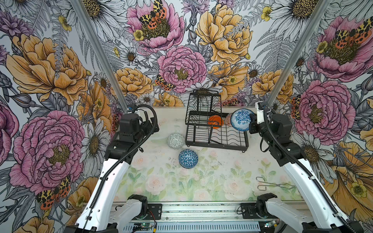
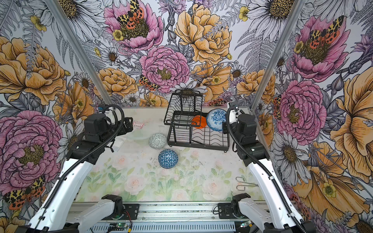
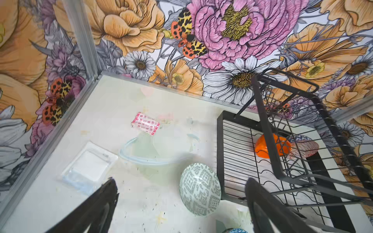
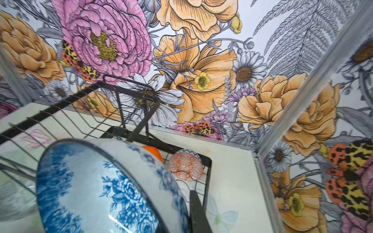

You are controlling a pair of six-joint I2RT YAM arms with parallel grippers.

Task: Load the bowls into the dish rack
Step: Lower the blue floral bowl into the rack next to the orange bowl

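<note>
Right gripper [image 1: 251, 121] is clamped on the blue floral bowl [image 1: 241, 120], holding it on edge at the dish rack [image 1: 218, 142], beside the orange bowl [image 1: 215, 121] and orange-white bowl [image 4: 185, 164] inside. Left gripper [image 3: 180, 187] hangs wide apart near the grey-green bowl [image 1: 175, 140] on the table

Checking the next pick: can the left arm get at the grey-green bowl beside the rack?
Probably yes. The left gripper is open and empty, the grey-green bowl lies on the table just ahead of its fingers, nothing between. The dish rack stands close beside the bowl and may crowd one finger.
</note>
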